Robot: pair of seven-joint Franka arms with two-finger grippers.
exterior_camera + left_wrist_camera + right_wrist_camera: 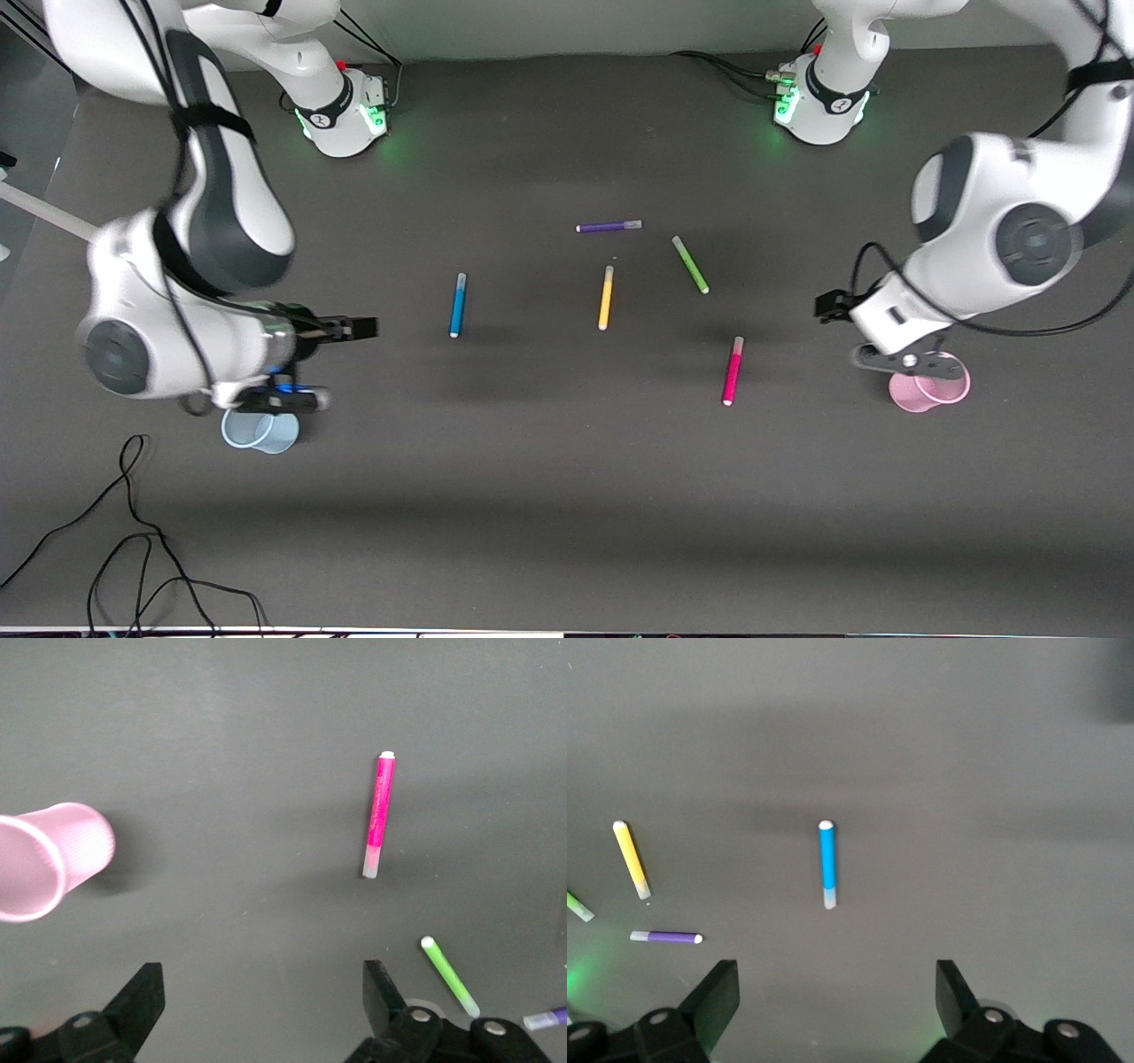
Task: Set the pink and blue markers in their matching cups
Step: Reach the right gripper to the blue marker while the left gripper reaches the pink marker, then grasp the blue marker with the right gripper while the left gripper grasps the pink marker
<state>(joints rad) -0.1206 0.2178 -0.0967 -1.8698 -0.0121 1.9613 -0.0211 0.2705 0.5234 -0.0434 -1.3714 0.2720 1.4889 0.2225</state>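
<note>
The blue marker [458,304] lies flat on the dark table, and the pink marker [733,370] lies nearer the camera, toward the left arm's end. The pale blue cup [261,431] stands under my right arm's wrist. The pink cup [930,390] stands under my left arm's wrist. My right gripper [365,329] is open and empty, up in the air beside the blue marker [827,864]. My left gripper [828,306] is open and empty, between the pink cup [44,859] and the pink marker [379,815].
A yellow pen [606,298], a green pen [689,264] and a purple pen [609,227] lie mid-table, farther from the camera than the pink marker. Loose black cables [133,532] lie near the table's front edge at the right arm's end.
</note>
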